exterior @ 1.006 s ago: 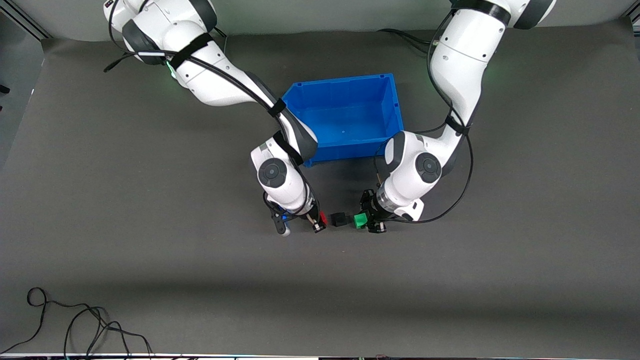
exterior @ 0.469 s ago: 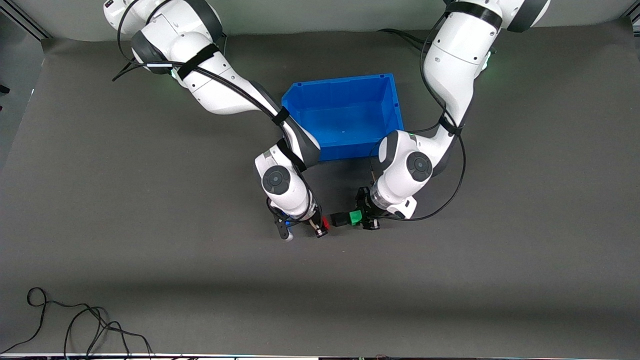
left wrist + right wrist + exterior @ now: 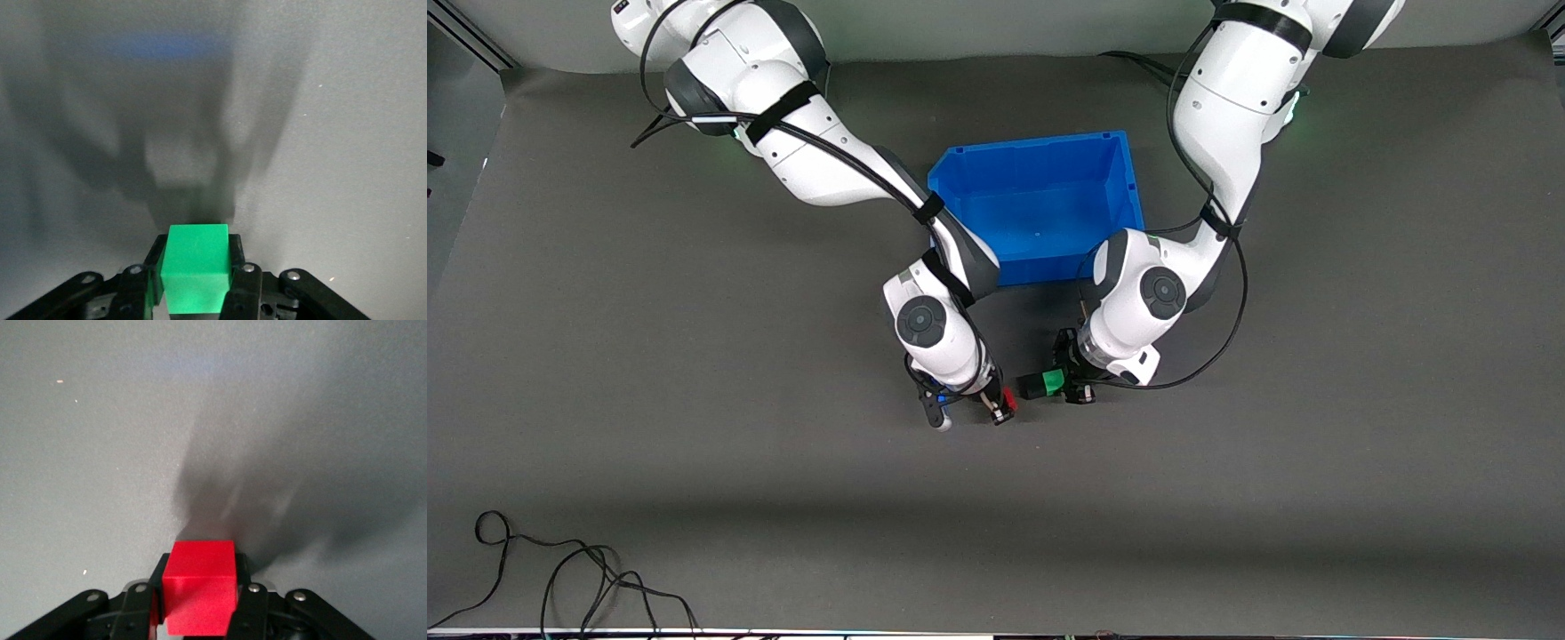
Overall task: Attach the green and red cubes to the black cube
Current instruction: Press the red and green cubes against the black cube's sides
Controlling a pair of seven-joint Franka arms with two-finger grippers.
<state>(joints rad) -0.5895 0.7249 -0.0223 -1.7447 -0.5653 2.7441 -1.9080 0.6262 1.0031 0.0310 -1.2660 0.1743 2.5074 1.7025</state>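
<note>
The green cube (image 3: 1055, 382) is clamped in my left gripper (image 3: 1062, 385), which is shut on it low over the mat. One face of it presses against the black cube (image 3: 1031, 388). On the black cube's right-arm side, very close to it, the red cube (image 3: 1009, 397) sits in my right gripper (image 3: 1004, 404), also shut. In the left wrist view the green cube (image 3: 195, 267) fills the space between the black fingers (image 3: 239, 280). The right wrist view has the red cube (image 3: 199, 593) gripped the same way. The black cube does not show in either wrist view.
A blue bin (image 3: 1049, 149) stands farther from the front camera than the cubes, between the two arms, and holds nothing. A loose black cable (image 3: 560, 578) lies near the front edge at the right arm's end. Dark grey mat covers the table.
My left gripper has carried the green cube toward the right arm's end until it meets the black cube. My right gripper has brought the red cube closer to the black cube.
</note>
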